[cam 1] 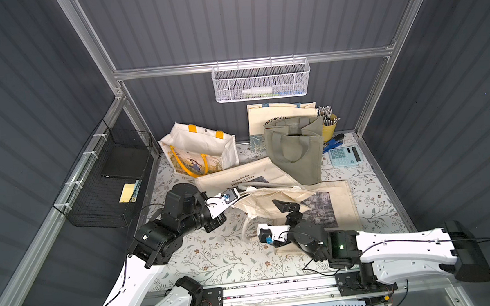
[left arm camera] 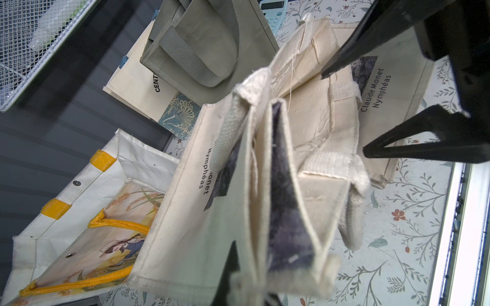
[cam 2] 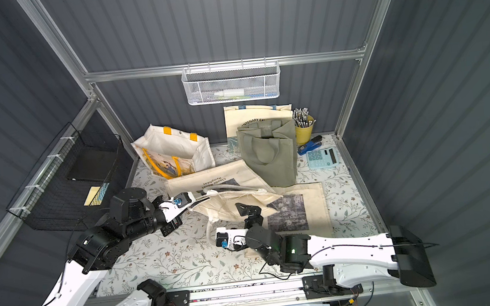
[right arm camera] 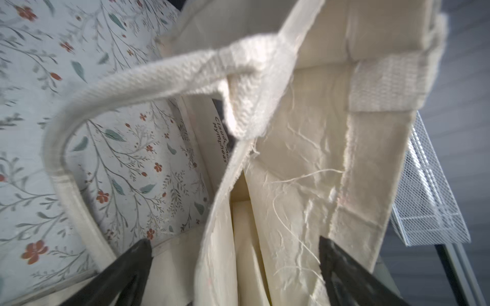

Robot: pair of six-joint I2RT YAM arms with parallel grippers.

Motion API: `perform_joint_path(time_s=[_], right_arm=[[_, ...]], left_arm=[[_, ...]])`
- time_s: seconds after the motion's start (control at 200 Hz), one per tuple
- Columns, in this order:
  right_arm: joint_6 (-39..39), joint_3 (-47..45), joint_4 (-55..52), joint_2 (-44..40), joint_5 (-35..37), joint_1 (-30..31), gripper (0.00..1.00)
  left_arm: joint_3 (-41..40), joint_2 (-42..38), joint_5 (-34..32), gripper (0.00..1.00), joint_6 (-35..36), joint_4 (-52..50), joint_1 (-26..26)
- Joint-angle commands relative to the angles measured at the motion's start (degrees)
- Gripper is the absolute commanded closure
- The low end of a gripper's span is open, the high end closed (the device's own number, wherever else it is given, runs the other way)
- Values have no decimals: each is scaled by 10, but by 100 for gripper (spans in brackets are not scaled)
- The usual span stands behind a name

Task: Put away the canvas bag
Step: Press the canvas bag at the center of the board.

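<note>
The cream canvas bag [cam 1: 260, 202] [cam 2: 230, 203] hangs lifted off the floral table, mouth open. My left gripper [cam 1: 243, 194] [cam 2: 195, 200] [left arm camera: 249, 286] is shut on its rim at the left end. In the left wrist view the bag [left arm camera: 305, 132] shows a dark printed panel and a loose handle. My right gripper [cam 1: 286, 206] [cam 2: 247, 209] [right arm camera: 233, 239] is open at the bag's near side. In the right wrist view one wall of the bag [right arm camera: 305, 159] passes between the fingers, untouched by either. The handle [right arm camera: 106, 98] loops down above the table.
Other bags lie around: a flat printed tote [cam 1: 330, 206], another Monet tote [cam 1: 239, 175], a green bag [cam 1: 295, 152], a yellow-handled bag [cam 1: 201, 148]. A black wire basket [cam 1: 109, 177] hangs on the left wall, a white mesh basket [cam 1: 261, 81] at the back. A calculator [cam 1: 345, 155] and pen cup [cam 1: 329, 122] stand at the far right.
</note>
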Motion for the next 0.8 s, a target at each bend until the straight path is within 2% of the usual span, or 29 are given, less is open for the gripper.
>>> perform_joint_path(time_s=[0.0,0.16,0.515,0.641,0.796], right_arm=[[-25,-10,99,12,85,-6,1],[-47,-20,162,-3,96,-22,1],[-70,-31,182,0,90,-75,1],[-61,-29,156,-20,51,-84,1],[14,13,20,-57,-60,-104,1]], left_arm=[[14,-15,30,100,17,18,0],[13,-18,30,100,22,13,0],[8,-19,47,100,41,6,0],[6,-18,48,100,76,-6,0],[-3,-25,51,100,112,3,0]])
